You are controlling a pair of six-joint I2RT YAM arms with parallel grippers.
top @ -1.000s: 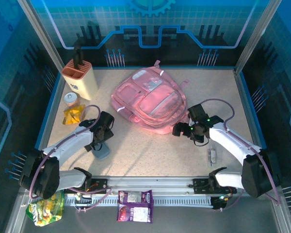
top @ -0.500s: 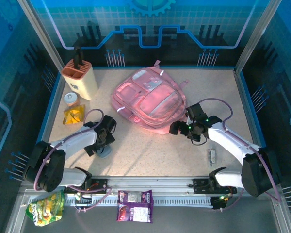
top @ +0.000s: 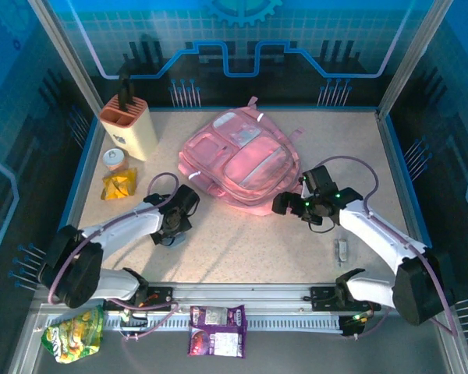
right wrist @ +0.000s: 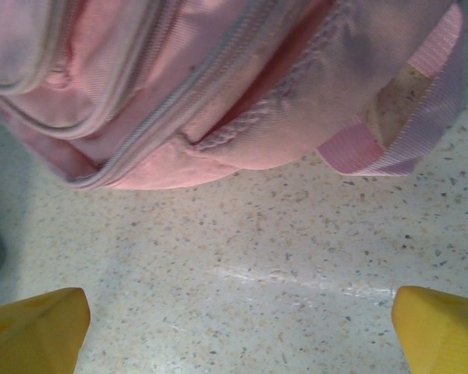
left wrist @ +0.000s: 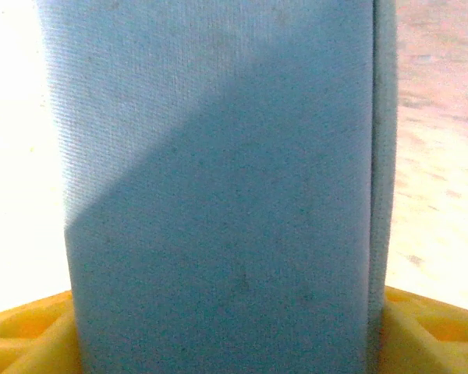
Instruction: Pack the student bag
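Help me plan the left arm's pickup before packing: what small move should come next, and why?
Probably close the left end effector onto the blue-grey fabric item. In the wrist view the item stands between the yellow fingers, one on each side, so it seems lined up. A firm grip should come before any lift toward the student bag.
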